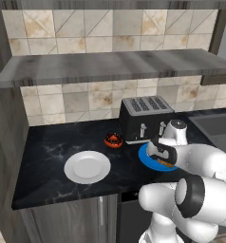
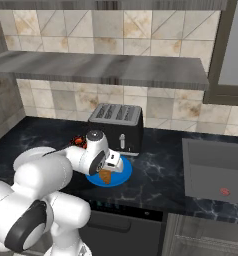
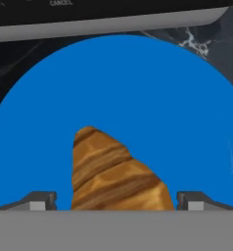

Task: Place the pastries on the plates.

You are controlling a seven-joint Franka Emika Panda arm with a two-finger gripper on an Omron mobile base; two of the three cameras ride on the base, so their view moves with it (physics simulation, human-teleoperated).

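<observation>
Croissant down on the blue plate, jaws spread

Black marble counter (image 1: 48,156) carrying everything, front edge near the plates. Black toaster (image 1: 144,118) standing just behind the blue plate (image 1: 144,156), so little room on that side. White plate (image 1: 87,167) lying bare to the left, well apart from the blue one, with open counter between. Gripper (image 3: 116,202) hovering low over the blue plate, fingers (image 3: 40,201) spread wide either side of the croissant (image 3: 116,174), seemingly gripping nothing. Croissant resting on the blue plate toward its front. Chocolate donut (image 1: 113,140) sitting on the counter beside the toaster, not yet plated. Best now: lift straight up before swinging, to avoid nudging the croissant; then across to the donut, staying clear of the toaster's front
</observation>
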